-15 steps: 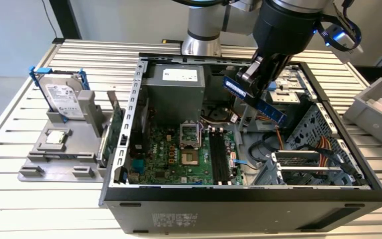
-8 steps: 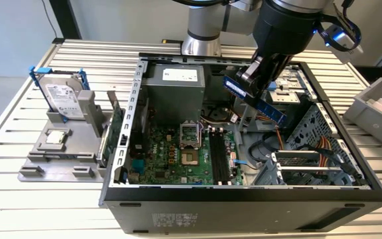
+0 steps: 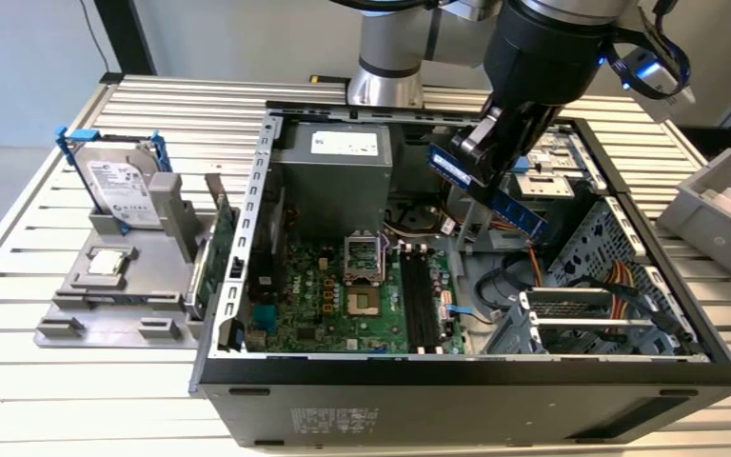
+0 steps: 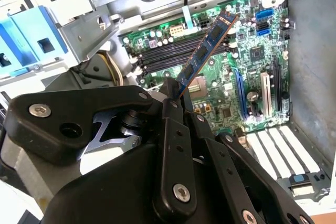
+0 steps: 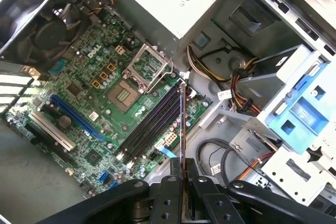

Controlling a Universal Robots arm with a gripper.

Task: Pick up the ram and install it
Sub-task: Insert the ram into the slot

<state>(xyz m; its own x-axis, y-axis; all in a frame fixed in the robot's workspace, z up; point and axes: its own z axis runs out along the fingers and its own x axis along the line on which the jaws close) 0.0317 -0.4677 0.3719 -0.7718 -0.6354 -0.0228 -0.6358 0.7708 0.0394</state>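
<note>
One gripper [image 3: 480,150] holds the ram [image 3: 520,213], its jaws clamped on the middle of the stick. In the exterior view, the ram hangs tilted above the open computer case [image 3: 467,400], apart from the black memory slots [image 3: 419,303] on the motherboard [image 3: 315,305].

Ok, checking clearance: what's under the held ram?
Below the ram sit the motherboard, its empty black slots and cables. The gripper covers the ram's clamped middle.
</note>
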